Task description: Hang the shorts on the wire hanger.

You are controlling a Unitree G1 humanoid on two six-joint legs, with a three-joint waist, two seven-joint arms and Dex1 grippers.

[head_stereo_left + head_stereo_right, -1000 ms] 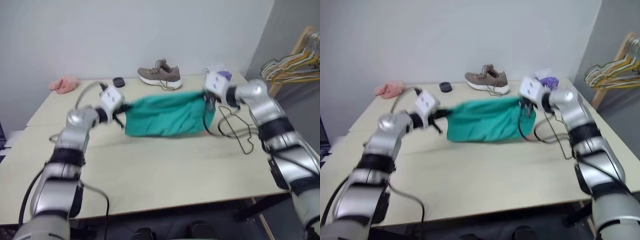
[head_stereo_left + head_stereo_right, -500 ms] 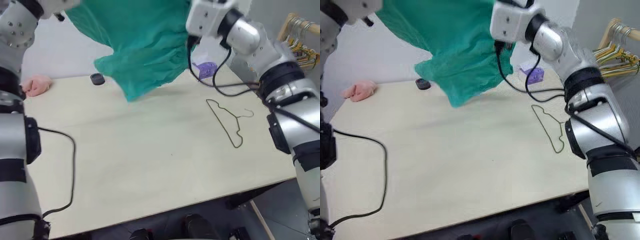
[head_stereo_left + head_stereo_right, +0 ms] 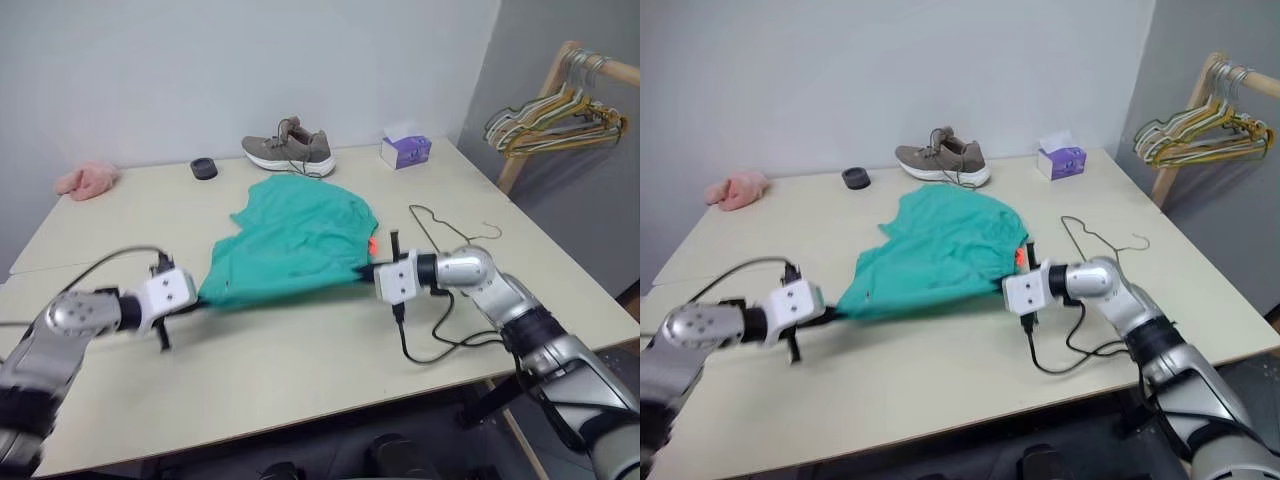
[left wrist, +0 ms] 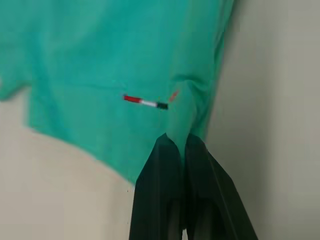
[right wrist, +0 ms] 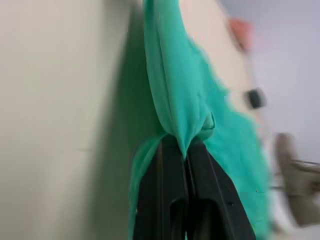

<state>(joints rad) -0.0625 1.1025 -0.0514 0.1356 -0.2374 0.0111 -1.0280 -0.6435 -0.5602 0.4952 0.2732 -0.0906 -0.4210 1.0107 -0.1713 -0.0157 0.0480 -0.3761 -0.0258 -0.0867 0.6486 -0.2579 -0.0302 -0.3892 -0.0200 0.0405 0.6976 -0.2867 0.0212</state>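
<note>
Lying partly on table [image 3: 300,340] now, shorts' near edge still aloft | left gripper [image 4: 181,142], right gripper [image 5: 183,145] both clamped on shorts | wire hanger [image 3: 440,228] beside.

A: Light's coming in even and soft, bright, no glare; the shorts [image 3: 290,240] are casting only faint shadows on the counter [image 3: 300,350].
B: Right wrist view's smearing; the shoe [image 5: 295,175] is sitting blurred, out of focus.
</note>
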